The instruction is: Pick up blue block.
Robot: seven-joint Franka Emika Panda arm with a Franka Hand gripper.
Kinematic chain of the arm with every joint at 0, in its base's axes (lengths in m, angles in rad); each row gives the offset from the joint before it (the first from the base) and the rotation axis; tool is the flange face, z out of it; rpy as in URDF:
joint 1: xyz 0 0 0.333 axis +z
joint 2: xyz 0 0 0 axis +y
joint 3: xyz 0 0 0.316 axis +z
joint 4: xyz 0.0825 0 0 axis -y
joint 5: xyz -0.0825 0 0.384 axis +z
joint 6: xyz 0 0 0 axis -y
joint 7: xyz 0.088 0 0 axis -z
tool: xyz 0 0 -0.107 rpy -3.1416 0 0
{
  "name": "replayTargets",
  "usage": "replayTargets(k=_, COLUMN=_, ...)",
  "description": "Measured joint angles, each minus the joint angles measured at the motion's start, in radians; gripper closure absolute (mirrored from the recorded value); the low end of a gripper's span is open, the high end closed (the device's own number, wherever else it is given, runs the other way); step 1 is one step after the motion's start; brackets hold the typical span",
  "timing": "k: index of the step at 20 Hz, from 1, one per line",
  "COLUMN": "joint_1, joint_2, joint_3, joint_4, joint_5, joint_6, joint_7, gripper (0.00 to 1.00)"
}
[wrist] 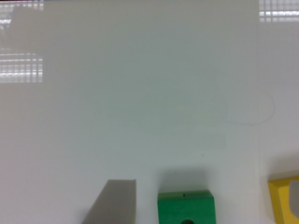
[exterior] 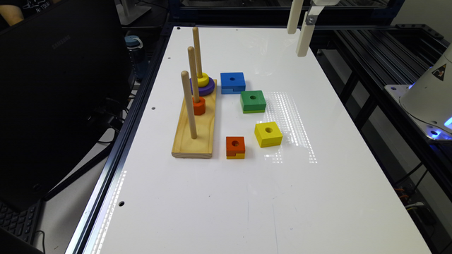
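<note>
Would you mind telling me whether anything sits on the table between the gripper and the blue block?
No: in the exterior view, the white table is bare between the raised gripper and the blue block.

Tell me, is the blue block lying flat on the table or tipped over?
Lying flat. The blue block sits on the white table with its round hole facing up, beside the green block.
</note>
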Motion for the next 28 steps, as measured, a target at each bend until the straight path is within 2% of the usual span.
replayTargets(k=3, joint_1=-0.025, joint_2=0.0, joint_3=0.0, joint_4=0.003, joint_5=0.0, joint_6=0.002, joint_7=-0.026, gripper=0.0)
replayTargets(k=6, joint_1=-0.042, joint_2=0.004, joint_3=0.0, joint_4=0.005, joint_5=0.0, joint_6=0.014, joint_7=-0.043, gripper=0.0)
replayTargets(k=8, joint_1=-0.048, joint_2=0.012, joint_3=0.0, joint_4=0.011, joint_5=0.0, joint_6=0.02, joint_7=-0.048, gripper=0.0)
replayTargets(k=17, joint_1=-0.059, joint_2=0.047, joint_3=0.0, joint_4=0.044, joint_5=-0.0029, joint_6=0.025, joint_7=-0.053, gripper=0.0)
replayTargets(k=21, joint_1=-0.072, joint_2=0.081, joint_3=0.0, joint_4=0.08, joint_5=-0.0107, joint_6=0.026, joint_7=-0.06, gripper=0.0)
replayTargets(k=24, joint_1=-0.085, joint_2=0.117, joint_3=-0.001, joint_4=0.114, joint_5=-0.0214, joint_6=0.027, joint_7=-0.064, gripper=0.0)
replayTargets(k=28, joint_1=-0.102, joint_2=0.16, joint_3=-0.001, joint_4=0.154, joint_5=-0.0265, joint_6=0.027, joint_7=-0.078, gripper=0.0)
